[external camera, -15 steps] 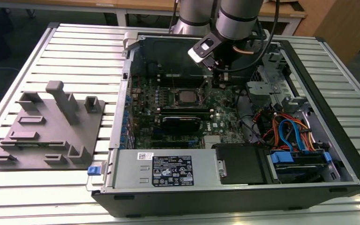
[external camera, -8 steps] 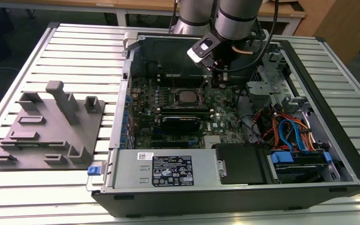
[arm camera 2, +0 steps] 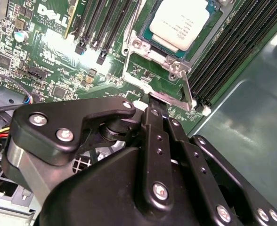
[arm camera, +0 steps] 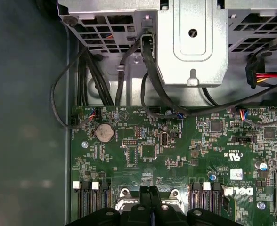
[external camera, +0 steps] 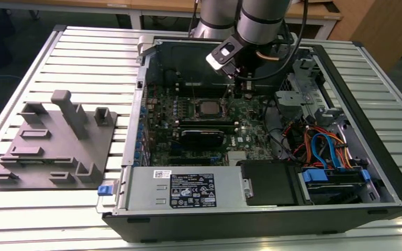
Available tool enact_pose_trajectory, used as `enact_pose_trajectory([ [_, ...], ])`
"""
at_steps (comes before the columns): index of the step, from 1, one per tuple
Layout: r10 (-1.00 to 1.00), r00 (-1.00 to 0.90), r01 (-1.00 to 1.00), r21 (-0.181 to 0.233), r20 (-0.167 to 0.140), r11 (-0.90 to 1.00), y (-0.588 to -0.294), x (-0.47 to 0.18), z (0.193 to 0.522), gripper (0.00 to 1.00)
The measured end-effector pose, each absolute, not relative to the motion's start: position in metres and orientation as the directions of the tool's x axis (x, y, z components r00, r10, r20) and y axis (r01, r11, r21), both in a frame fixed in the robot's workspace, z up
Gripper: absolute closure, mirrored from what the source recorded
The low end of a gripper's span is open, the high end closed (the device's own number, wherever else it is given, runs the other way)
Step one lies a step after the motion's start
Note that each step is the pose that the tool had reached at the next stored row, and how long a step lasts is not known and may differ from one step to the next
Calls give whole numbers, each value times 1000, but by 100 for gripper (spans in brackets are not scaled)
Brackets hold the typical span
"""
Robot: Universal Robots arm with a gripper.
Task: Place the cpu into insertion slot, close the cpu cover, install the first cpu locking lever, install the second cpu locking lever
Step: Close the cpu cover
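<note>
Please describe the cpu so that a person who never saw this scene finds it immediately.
Find the open computer case, then the green circuit board inside it. Near the board's middle lies the cpu, a flat square. Its pale silver face sets it apart from the long, narrow black memory slots beside it.

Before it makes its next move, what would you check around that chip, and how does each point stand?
1. Cpu seated: ok, it lies flat inside the cover.
2. Cover down: looks ok, its frame sits around the chip.
3. Lever latched: cannot tell.
4. Gripper empty: ok, it is shut with nothing between its fingers.
5. Gripper touching the cover's edge: cannot tell. In the second wrist view its tips are right beside that edge.
6. Cables clear of the arm: ok, they lie to the exterior view's right of it.
</note>
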State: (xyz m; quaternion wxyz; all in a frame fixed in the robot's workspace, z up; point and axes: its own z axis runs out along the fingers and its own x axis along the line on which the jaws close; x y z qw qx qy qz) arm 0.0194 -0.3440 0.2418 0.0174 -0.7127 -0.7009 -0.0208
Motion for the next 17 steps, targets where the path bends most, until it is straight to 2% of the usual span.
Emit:
enact_pose_trajectory([
  [17, 998, 16, 1000, 4, 54, -17, -344, 15, 241, 89],
])
